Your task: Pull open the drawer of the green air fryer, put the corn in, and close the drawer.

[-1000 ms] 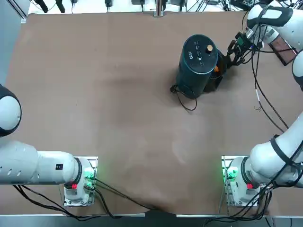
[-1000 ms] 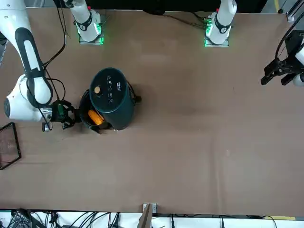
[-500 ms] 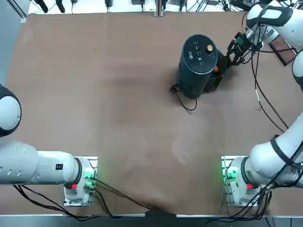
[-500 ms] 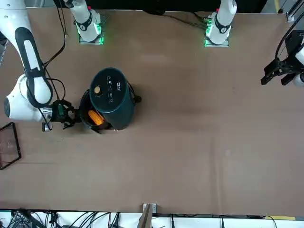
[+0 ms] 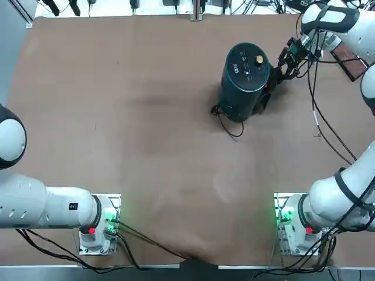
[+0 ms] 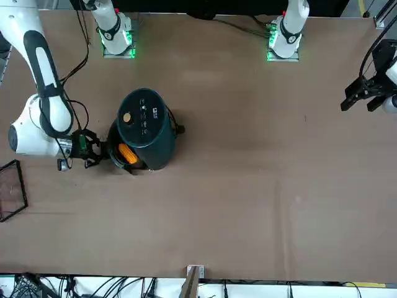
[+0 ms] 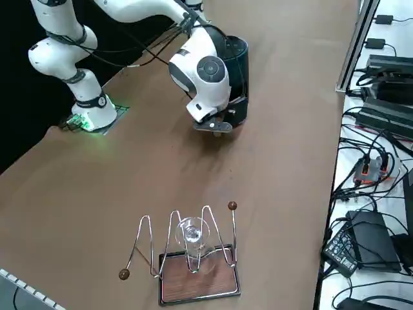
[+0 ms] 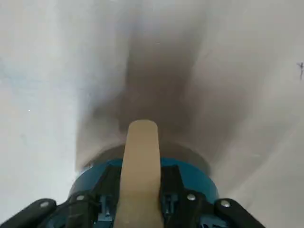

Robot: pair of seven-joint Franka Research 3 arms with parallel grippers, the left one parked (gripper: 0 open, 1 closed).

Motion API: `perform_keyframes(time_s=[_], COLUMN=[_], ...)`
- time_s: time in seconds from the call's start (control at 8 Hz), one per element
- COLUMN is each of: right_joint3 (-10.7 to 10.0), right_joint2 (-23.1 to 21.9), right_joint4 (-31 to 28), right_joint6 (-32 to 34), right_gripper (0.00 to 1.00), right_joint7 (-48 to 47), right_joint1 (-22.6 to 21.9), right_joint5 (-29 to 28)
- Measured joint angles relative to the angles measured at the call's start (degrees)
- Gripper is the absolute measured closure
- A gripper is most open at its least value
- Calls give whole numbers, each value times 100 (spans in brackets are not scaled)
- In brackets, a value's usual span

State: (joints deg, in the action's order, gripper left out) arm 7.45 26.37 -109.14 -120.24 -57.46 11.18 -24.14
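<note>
Tool [image 6: 99, 153] half open, gripping handle, against drawer [image 6: 115, 151] front.

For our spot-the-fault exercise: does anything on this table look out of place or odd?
Only the drawer: it juts from the green air fryer, not fully shut, with the corn showing inside. The half-open right claw grips its handle.

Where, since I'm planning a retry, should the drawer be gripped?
Grip the drawer by its protruding outer front, coming level from the side where the right gripper is: it slides out of the green air fryer that way, corn inside.
</note>
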Motion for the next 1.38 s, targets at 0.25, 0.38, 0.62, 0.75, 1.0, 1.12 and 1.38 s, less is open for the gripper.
perform_keyframes(time_s=[0.25, 0.38, 0.62, 0.75, 1.0, 1.12, 1.38], right_joint3=[1, 0, 2, 3, 8, 11, 10], right_joint2=[-92, -151, -276, -333, -383, -384, -384], right_joint4=[-188, -309, -476, -528, -599, -628, -645], right_joint6=[-253, -370, -456, -468, -532, -577, -616], right_gripper=[55, 55, 55, 55, 55, 55, 55], right_joint7=[-29, -26, -21, -21, -21, -21, -21], right_joint1=[-63, -80, -135, -179, -261, -294, -308], right_joint5=[-49, -149, -243, -258, -267, -272, -276])
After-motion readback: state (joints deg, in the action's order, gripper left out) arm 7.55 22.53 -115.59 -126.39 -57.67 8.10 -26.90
